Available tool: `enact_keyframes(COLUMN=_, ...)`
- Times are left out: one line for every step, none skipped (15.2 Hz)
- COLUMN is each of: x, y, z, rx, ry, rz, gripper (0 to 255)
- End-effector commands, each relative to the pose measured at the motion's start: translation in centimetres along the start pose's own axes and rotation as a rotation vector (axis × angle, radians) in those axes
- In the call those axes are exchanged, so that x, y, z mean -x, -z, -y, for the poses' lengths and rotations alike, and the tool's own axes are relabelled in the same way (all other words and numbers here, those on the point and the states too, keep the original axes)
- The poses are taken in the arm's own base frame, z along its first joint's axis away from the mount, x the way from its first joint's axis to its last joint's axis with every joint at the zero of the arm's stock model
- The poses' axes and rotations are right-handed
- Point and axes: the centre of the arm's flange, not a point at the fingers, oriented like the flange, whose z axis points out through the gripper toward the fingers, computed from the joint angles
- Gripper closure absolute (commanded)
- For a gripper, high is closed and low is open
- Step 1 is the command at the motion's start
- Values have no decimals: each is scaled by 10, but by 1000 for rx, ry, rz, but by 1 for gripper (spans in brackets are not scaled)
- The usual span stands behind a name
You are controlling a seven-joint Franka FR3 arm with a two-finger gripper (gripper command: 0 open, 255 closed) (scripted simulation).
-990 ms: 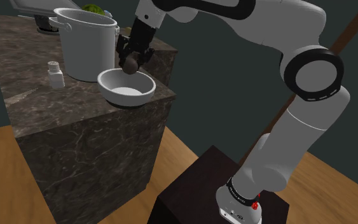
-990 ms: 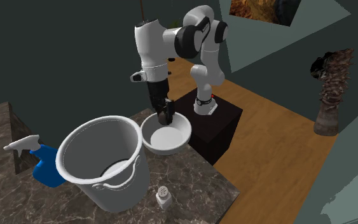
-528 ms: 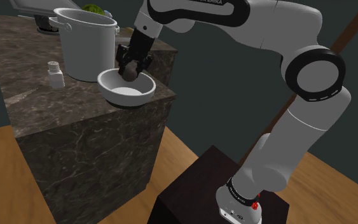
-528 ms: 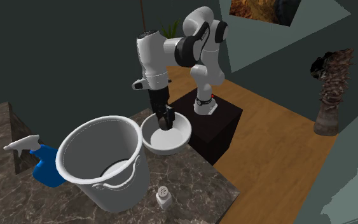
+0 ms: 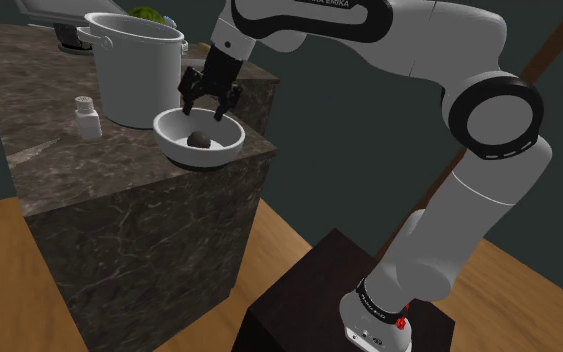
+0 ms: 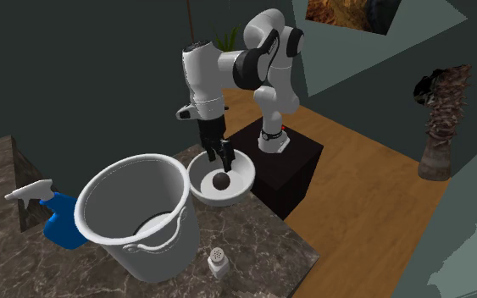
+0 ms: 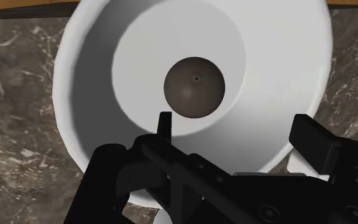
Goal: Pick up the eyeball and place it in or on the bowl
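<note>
The gripper (image 5: 209,100) hangs with its two fingers spread apart and nothing between them. The eyeball (image 5: 198,138), drawn as a dark brownish ball, lies free on the floor of the white bowl (image 5: 204,157). In the shoulder view it sits at about six o'clock from the fingertips, apart from them. In the second exterior view the gripper (image 6: 219,155) is likewise at twelve o'clock above the eyeball (image 6: 220,179).

Along the wrist view, the eyeball (image 7: 194,88) lies straight ahead of the open gripper (image 7: 238,130), near the middle of the bowl (image 7: 279,57), touching neither finger. It is round, so it has no long axis to line up with. The placing looks done to me. What likely remains is a straight lift away, and the fingertips seem to stand clear of the rim.

The bowl rests near the corner of a dark marbled counter (image 5: 29,90). In the shoulder view a large white pot (image 5: 134,70) stands at ten o'clock from the bowl, close beside it, and a small white shaker (image 5: 87,115) stands at nine o'clock.

In the second exterior view a blue spray bottle (image 6: 54,216) lies at nine o'clock from the pot. The room has a wooden floor (image 6: 372,212) and dark walls. The arm's dark stand (image 6: 291,165) is on that floor at three o'clock from the bowl.
</note>
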Motion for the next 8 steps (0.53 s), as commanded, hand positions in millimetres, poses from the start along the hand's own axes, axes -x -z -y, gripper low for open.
enact_keyframes(x=0, y=0, z=0, rx=0, ry=0, rz=0, gripper=0)
enact_keyframes(x=0, y=0, z=0, rx=0, ry=0, rz=0, gripper=0)
enact_keyframes(x=0, y=0, z=0, rx=0, ry=0, rz=0, gripper=0)
enact_keyframes(x=0, y=13, z=0, rx=0, ry=0, rz=0, gripper=0)
enact_keyframes(x=0, y=26, z=0, rx=0, ry=0, rz=0, gripper=0)
enact_keyframes(x=0, y=40, z=0, rx=0, ry=0, rz=0, gripper=0)
enact_keyframes(x=0, y=50, z=0, rx=0, ry=0, rz=0, gripper=0)
enact_keyframes(x=0, y=50, z=0, rx=0, ry=0, rz=0, gripper=0)
